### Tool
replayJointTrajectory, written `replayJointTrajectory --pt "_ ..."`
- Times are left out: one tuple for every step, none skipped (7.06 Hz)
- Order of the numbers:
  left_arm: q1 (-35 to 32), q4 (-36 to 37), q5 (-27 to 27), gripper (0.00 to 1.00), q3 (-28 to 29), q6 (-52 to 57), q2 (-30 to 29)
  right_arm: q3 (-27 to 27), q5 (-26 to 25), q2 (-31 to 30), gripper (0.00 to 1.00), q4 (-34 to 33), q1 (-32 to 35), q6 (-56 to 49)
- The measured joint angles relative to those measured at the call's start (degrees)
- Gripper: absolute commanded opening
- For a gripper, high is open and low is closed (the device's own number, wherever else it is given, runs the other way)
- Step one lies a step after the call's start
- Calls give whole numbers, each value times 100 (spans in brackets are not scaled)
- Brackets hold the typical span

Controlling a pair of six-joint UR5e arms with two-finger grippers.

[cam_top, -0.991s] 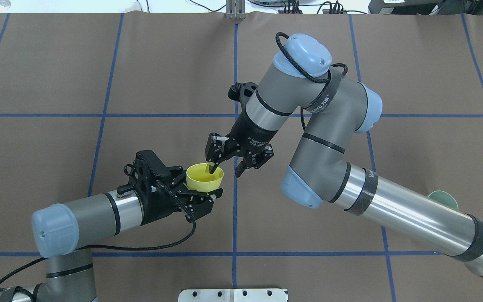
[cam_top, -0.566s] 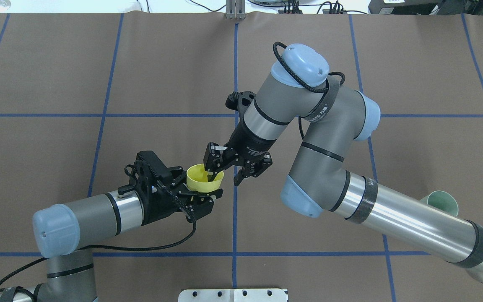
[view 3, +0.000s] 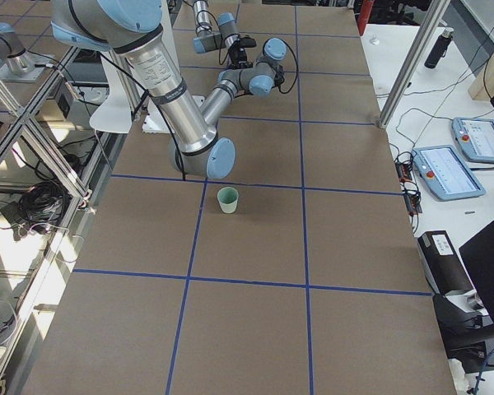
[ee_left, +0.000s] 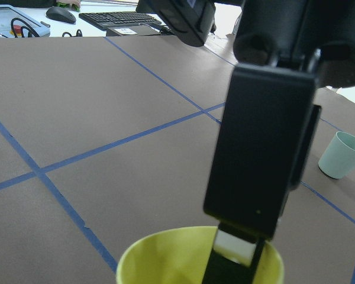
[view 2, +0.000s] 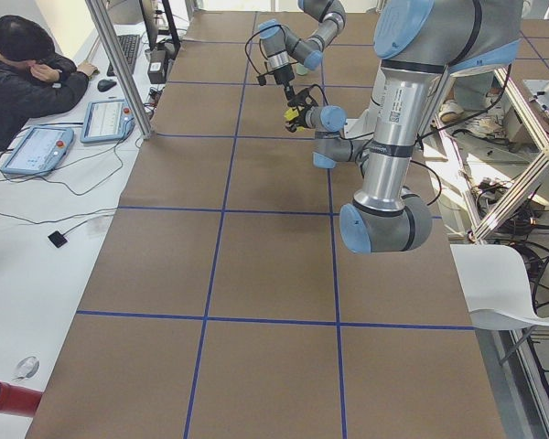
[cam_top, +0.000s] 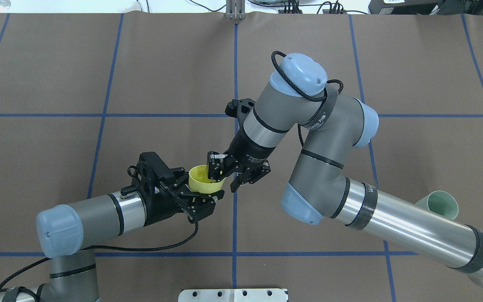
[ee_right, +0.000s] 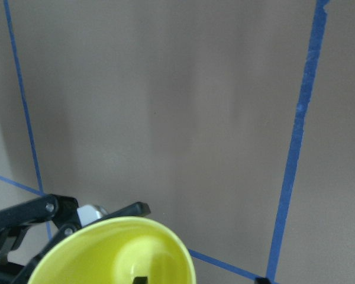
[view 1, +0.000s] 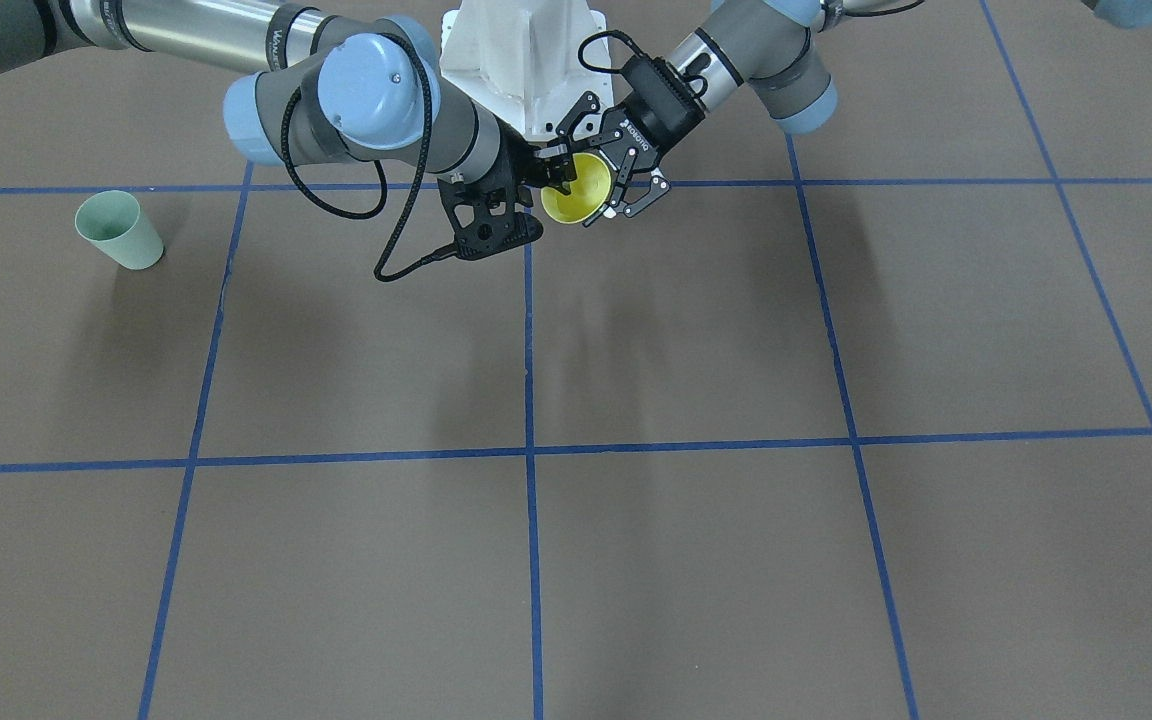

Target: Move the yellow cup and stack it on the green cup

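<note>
Brown tabletop (view 1: 686,330) carrying one cup
The green cup (view 1: 119,231) is standing upright, mouth up, on the tabletop, inside one square of the blue tape lines (view 1: 528,400) that are crossing it.

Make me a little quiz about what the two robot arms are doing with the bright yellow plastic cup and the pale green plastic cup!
1. Fill the gap: one finger of the right gripper reaches ___ the bright yellow plastic cup.
2. Which gripper is shut on the yellow cup from outside? A) left gripper B) right gripper C) neither
3. True or false: the pale green plastic cup lies tipped over.

Key: 1 inside; 2 A; 3 false, it stands upright.
</note>
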Motion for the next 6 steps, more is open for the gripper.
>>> replayJointTrajectory --pt "9 0 1 0 1 0 -2 -1 1 1 50 2 -3 -1" --pt "11 -3 1 0 -7 0 -1 -1 4 2 50 2 -5 -3" --pt "16 -27 1 0 -10 0 1 -2 6 3 50 5 -7 -11" --pt "23 -97 0 0 -3 0 4 -2 6 -4 50 11 -7 -29" --pt "28 -171 0 0 2 0 4 -2 6 -20 49 16 -6 -47" --pt "35 -204 1 0 5 0 5 -2 7 -27 45 19 -6 -52"
